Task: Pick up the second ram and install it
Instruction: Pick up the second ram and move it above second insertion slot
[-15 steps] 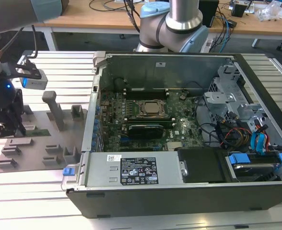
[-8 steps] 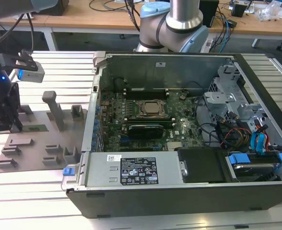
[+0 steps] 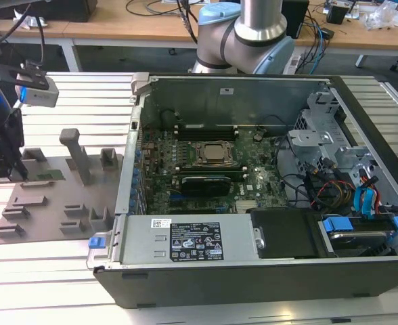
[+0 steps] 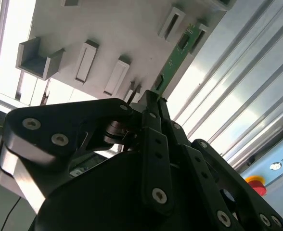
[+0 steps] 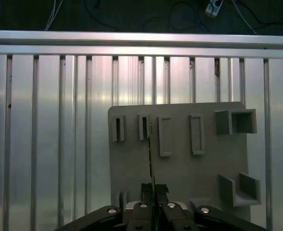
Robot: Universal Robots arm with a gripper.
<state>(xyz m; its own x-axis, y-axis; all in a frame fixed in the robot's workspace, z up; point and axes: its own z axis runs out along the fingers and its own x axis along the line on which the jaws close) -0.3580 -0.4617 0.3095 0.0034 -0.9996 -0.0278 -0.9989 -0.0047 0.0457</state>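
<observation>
I had the gripper (image 3: 15, 168) hanging fingers-down over the grey plastic tray (image 3: 50, 213), the arm's wrist upright above it. Its fingers (image 4: 153, 120) were pinched almost shut on the near end of the second ram (image 4: 176, 54), which stood on edge along the tray; whether it had left its holder I couldn't tell. The tray lay on a ribbed aluminium table (image 5: 50, 120) beside the open computer case (image 3: 253, 271), with wooden desks (image 3: 118, 20) beyond the tray

1. Exterior view: hard glare off the slotted aluminium surface (image 3: 43, 284) at the exterior view's left, and the grey tray (image 3: 50, 203) is partly washed out. PC case (image 3: 253, 277) interior dimmer.
2. Second wrist view: surface blown out white. Gripper (image 4: 148, 96) dark, soft.
3. First wrist view: even light, streaky reflections on the slats.
</observation>
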